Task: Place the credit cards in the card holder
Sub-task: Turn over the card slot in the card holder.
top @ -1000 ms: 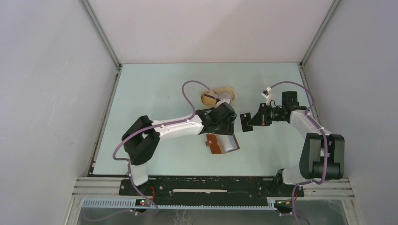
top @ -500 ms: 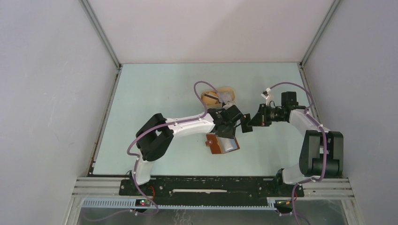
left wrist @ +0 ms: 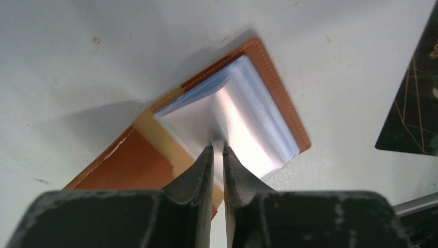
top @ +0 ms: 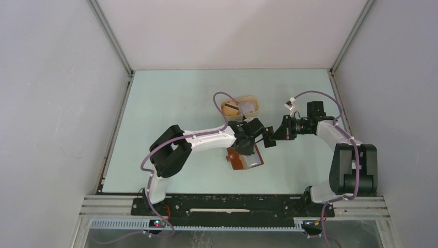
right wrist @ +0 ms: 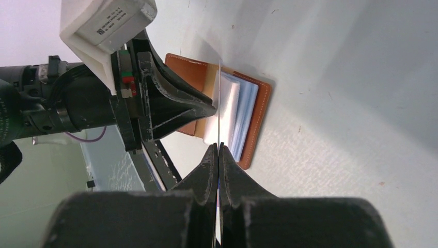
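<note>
An open reddish-brown leather card holder (left wrist: 137, 163) is seen lying flat on a pale green table (top: 170, 103), near the middle and just in front of the two grippers. Its stack of clear plastic sleeves (left wrist: 243, 119) is fanned up from the right-hand half. The left gripper (left wrist: 217, 149) is lowered over the holder, with its jaws drawn almost together and its fingertips resting on the middle of the top sleeve. The right gripper (right wrist: 218, 147) is closed tight on a dark card (left wrist: 413, 103), which is held tilted above the table, just right of the holder and close to the left gripper's fingers. In the right wrist view the card is seen edge-on as a thin line pointing toward the sleeves. A tan oval tray (top: 248, 96) sits farther back on the table, behind the left gripper, with pale cards (top: 249, 106) lying inside; their detail is too small to make out.
</note>
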